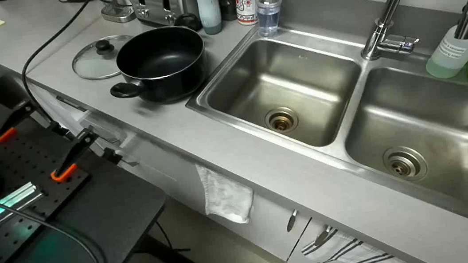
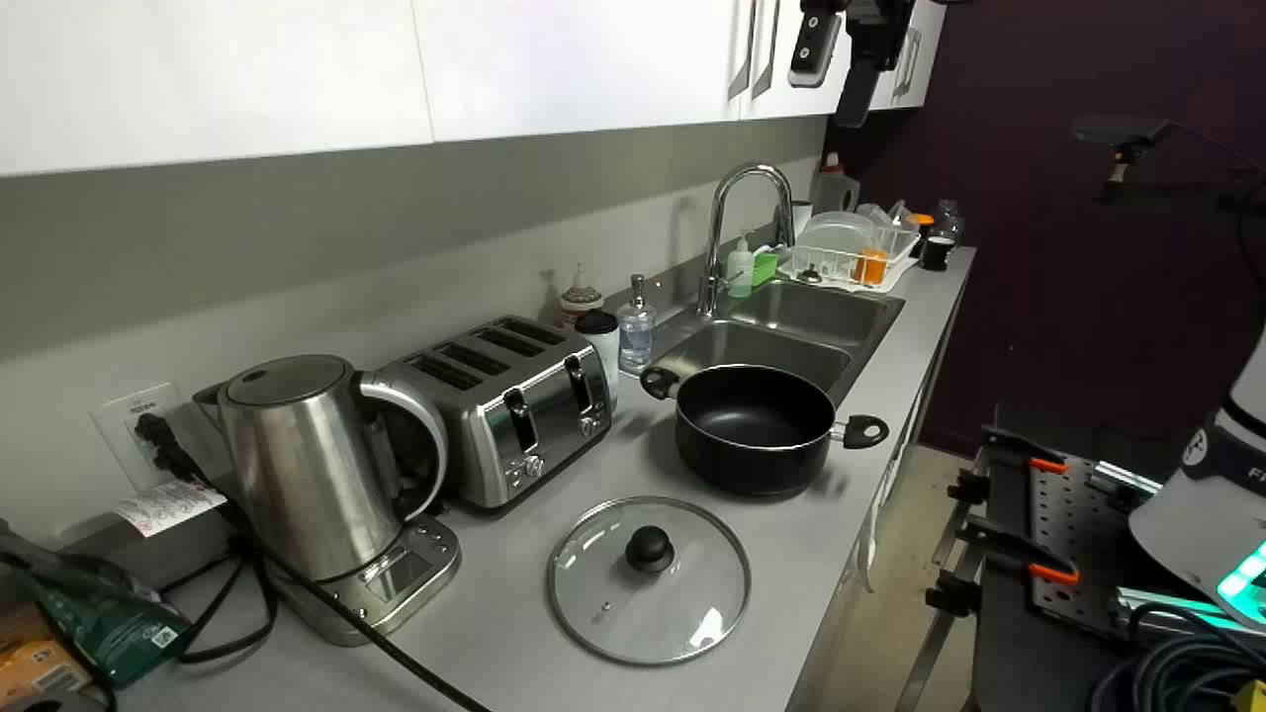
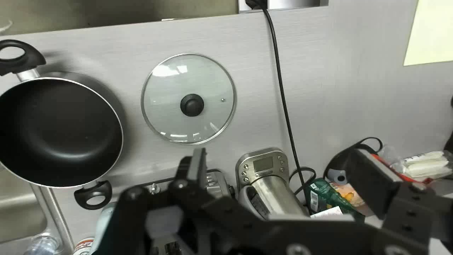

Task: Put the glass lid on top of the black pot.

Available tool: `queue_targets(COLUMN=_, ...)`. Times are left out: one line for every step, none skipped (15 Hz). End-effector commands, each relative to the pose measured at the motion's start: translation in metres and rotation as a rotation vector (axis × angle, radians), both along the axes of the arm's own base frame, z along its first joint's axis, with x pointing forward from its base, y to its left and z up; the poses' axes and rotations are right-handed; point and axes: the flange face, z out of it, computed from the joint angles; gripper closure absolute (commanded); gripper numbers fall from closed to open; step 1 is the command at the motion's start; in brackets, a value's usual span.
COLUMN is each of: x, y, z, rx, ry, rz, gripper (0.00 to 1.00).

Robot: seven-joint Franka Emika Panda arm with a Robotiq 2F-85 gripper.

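The glass lid [image 1: 94, 64] lies flat on the counter with its dark knob up, apart from the pot; in an exterior view the pot hides part of it. It shows whole in an exterior view [image 2: 682, 593] and in the wrist view [image 3: 170, 106]. The black pot [image 1: 170, 83] stands upright and uncovered beside the sink, with two side handles, also seen in an exterior view [image 2: 757, 465] and in the wrist view [image 3: 60, 131]. My gripper [image 3: 285, 171] is wide open and empty, high above the counter. It shows at the top of an exterior view [image 2: 834, 97].
A steel toaster [image 2: 534, 405] and kettle [image 2: 307, 465] stand by the wall. A black cord [image 3: 279, 78] crosses the counter past the lid. A tumbler [image 1: 208, 7] and soap bottle [image 1: 268, 13] stand behind the pot. The sink [image 1: 232, 118] adjoins it. White cabinets [image 2: 593, 59] hang above.
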Motion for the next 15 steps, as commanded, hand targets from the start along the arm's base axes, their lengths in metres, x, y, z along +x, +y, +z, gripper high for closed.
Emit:
queue_targets(x=0.0002, y=0.0000, z=0.0011, rx=0.000, ry=0.001, rz=0.000, gripper=0.00)
queue_targets(x=0.0003, y=0.0001, z=0.0015, rx=0.000, ry=0.000, rz=0.000, gripper=0.00)
queue_targets(x=0.0002, y=0.0001, z=0.0014, rx=0.000, ry=-0.001, rz=0.000, gripper=0.00)
queue_targets(x=0.0003, y=0.0001, z=0.0014, rx=0.000, ry=-0.001, rz=0.000, gripper=0.00)
queue_targets(x=0.0003, y=0.0001, z=0.0014, rx=0.000, ry=-0.001, rz=0.000, gripper=0.00)
queue_targets(x=0.0003, y=0.0001, z=0.0015, rx=0.000, ry=-0.001, rz=0.000, gripper=0.00)
queue_targets(x=0.0003, y=0.0001, z=0.0015, rx=0.000, ry=-0.001, rz=0.000, gripper=0.00)
queue_targets(x=0.0003, y=0.0001, z=0.0014, rx=0.000, ry=-0.001, rz=0.000, gripper=0.00)
queue_targets(x=0.0003, y=0.0001, z=0.0014, rx=0.000, ry=-0.001, rz=0.000, gripper=0.00)
queue_targets(x=0.0003, y=0.0001, z=0.0015, rx=0.000, ry=-0.001, rz=0.000, gripper=0.00)
queue_targets(x=0.0003, y=0.0001, z=0.0015, rx=0.000, ry=-0.001, rz=0.000, gripper=0.00)
queue_targets(x=0.0003, y=0.0001, z=0.0014, rx=0.000, ry=-0.001, rz=0.000, gripper=0.00)
queue_targets(x=0.0003, y=0.0001, z=0.0015, rx=0.000, ry=-0.001, rz=0.000, gripper=0.00)
queue_targets(x=0.0018, y=0.0016, z=-0.0019, rx=-0.004, ry=-0.001, rz=0.001, gripper=0.00)
queue_targets(x=0.0033, y=0.0029, z=-0.0066, rx=-0.013, ry=-0.001, rz=0.004, gripper=0.00)
